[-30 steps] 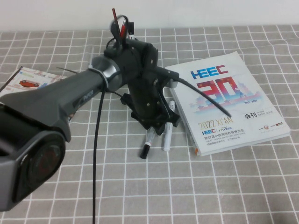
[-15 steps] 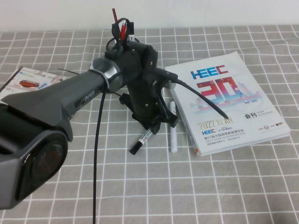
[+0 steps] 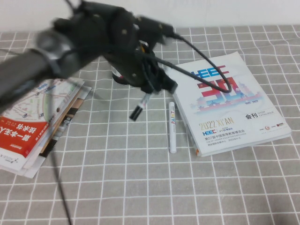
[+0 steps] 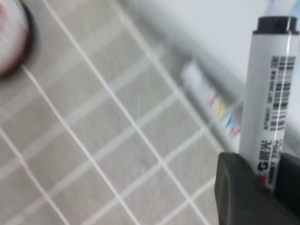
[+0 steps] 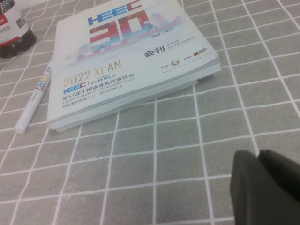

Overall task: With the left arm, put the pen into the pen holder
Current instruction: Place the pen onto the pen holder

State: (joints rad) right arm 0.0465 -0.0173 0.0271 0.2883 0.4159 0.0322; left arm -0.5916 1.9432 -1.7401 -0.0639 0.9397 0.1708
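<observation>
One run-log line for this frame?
left claw: shut on pen, lifted | pen holder: pen not in | right claw: shut, parked low over table

Grey white-gridded tablecloth (image 3: pixel 140 187) below a plain white wall (image 3: pixel 225 11).
</observation>
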